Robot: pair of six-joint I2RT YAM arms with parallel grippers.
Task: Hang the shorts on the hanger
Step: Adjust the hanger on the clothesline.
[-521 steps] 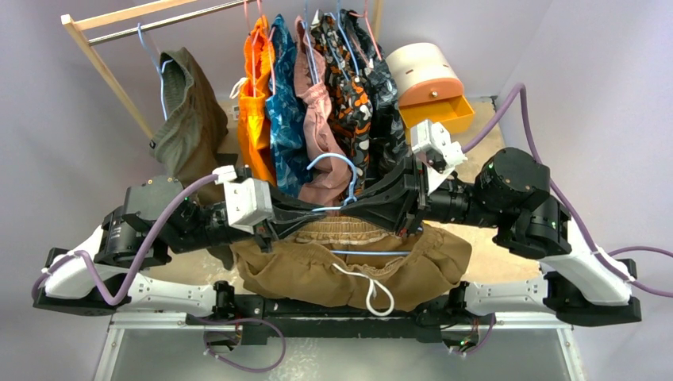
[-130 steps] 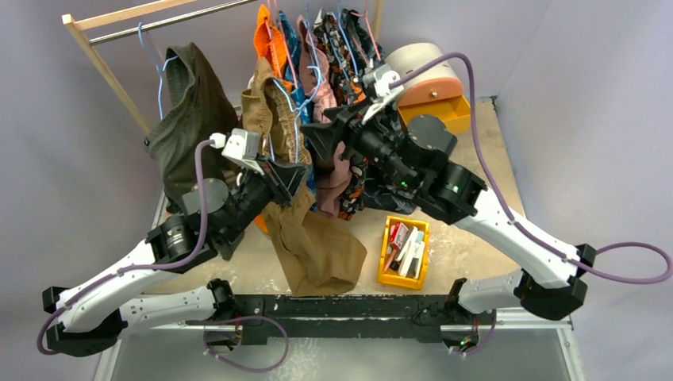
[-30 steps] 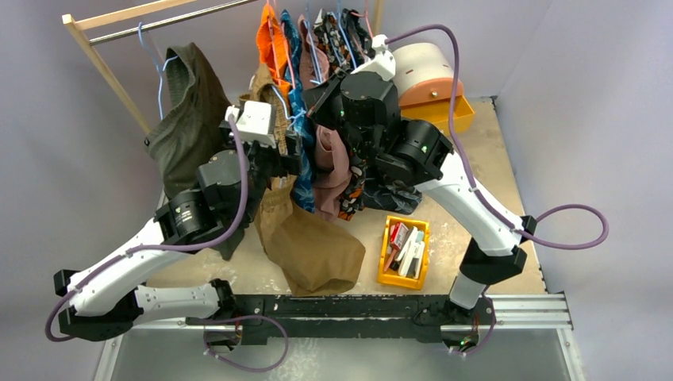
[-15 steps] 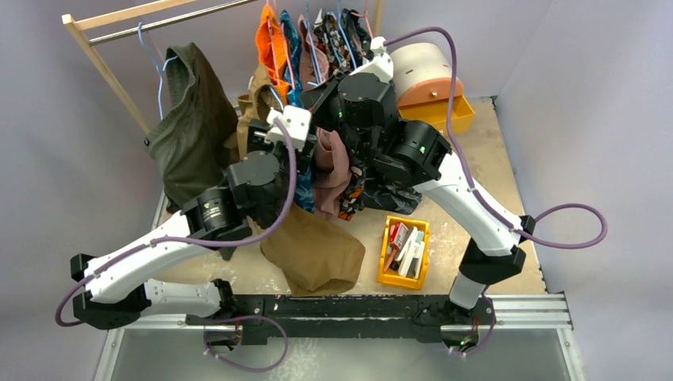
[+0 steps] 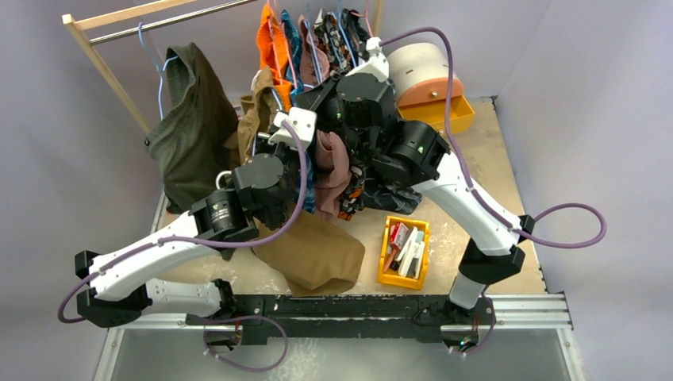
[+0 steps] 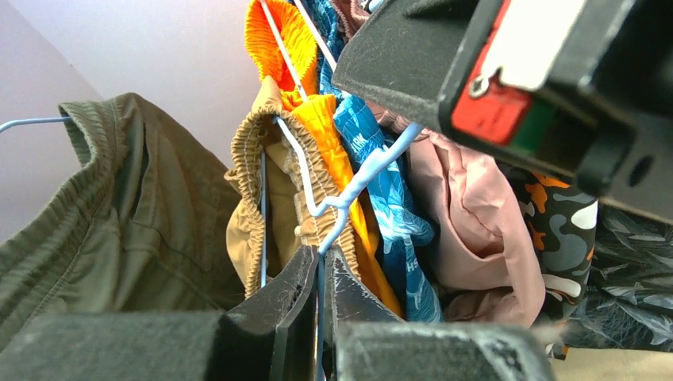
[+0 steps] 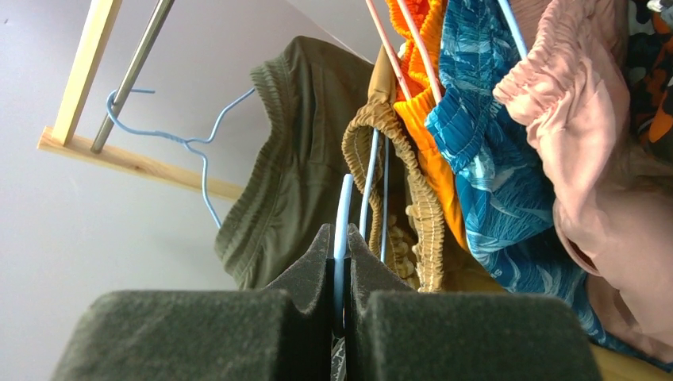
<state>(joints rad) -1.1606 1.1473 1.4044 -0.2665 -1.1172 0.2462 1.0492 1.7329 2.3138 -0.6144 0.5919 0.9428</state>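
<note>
Fingers (image 6: 290, 290) of the left hand (image 6: 320, 274) are pressed together on the thin light-blue wire of the hanger (image 6: 343, 198), gripping it just below its twisted neck. The right hand (image 7: 340, 274) is also pinched shut on the hanger, with a light-blue strip squeezed between its dark foam pads.

Just beyond both grips sits the gathered tan waistband of the shorts (image 6: 248, 190). The hanger's wires run up inside the waistband opening, so the band wraps around them. Seen from above, the shorts hang high near the rack. One leg trails down past the left arm and lies crumpled on the tabletop (image 5: 496, 151).

The olive-green garment (image 5: 186, 119) hangs on one side of the waistband from its own blue hanger (image 7: 194, 147), which is hooked over the metal rail (image 7: 131, 71). Crowding the other side are the orange shorts (image 6: 290, 40), then a blue patterned pair (image 7: 492, 111) and a pink pair (image 6: 468, 206), all touching one another.

A yellow bin (image 5: 405, 252) of small items stands on the tabletop just beside the trailing leg, apart from it.
</note>
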